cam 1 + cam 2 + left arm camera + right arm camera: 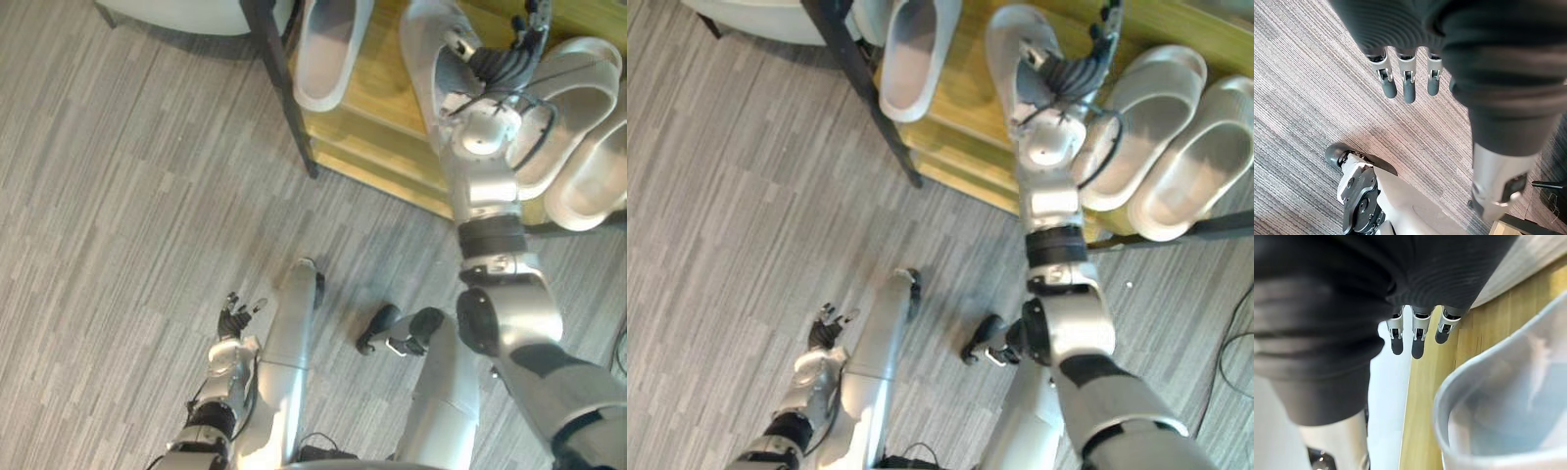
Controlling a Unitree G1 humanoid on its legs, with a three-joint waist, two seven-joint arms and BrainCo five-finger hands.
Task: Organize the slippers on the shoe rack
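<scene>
Silver-grey arms (487, 191); hands (235, 321) under dark ribbed covers (1400, 29); silver fingers (1408, 90), dark tips.

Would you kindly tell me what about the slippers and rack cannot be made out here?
The second slipper: the right arm covers its middle in the eye views; whether the right hand touches it is unclear.
The left slipper: the top edge of the eye views cuts off its far end.
The rack: its far part lies past the same edge.

right robot hand (511, 57) outstretched; left robot hand (235, 319) relaxed
</scene>
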